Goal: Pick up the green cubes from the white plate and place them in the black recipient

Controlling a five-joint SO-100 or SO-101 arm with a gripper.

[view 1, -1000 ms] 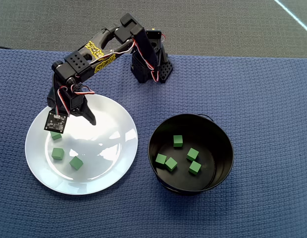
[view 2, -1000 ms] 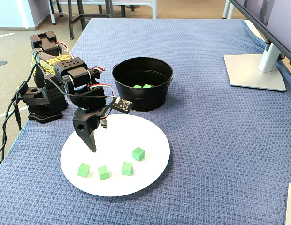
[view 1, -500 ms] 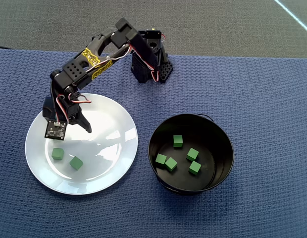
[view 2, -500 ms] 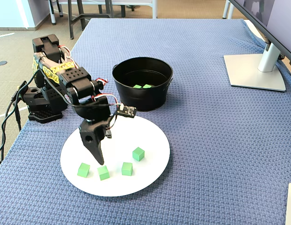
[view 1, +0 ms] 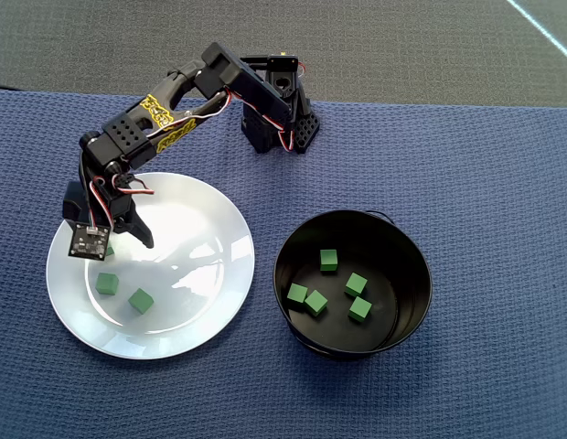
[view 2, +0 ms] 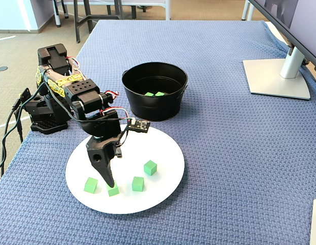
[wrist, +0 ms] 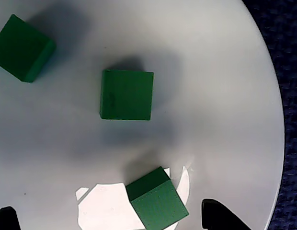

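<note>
**Pincer drops onto the next cube**

Nearest the fixed camera, four green cubes [view 2: 138,184] lie on the front half of the white plate [view 2: 163,143], apart from one another. They are matte, sharp-edged little blocks on a glossy round dish with a shallow rim.

The pincer [wrist: 111,218] hangs over them. Its two black tips sit at the bottom corners of the wrist view, spread wide and holding nothing, with one cube [wrist: 157,201] between them. Two further cubes lie beyond it on the bare glaze.

Over the last second the arm has swung from the plate's back edge toward its front and come lower. Its dark pointed finger [view 2: 108,179] is now just beside the second cube from the left in the fixed view. None of the cubes has shifted meanwhile. I judge this to be the approach for a sixth pick, with closing still to come.

Farther back stands the black recipient [view 1: 416,274], a straight-walled metal pot with a small nub at its rim. Five cubes rest on its flat bottom in the overhead view.

Everything sits on the counter [view 2: 224,178], which is covered in a blue waffle-weave cloth.
</note>
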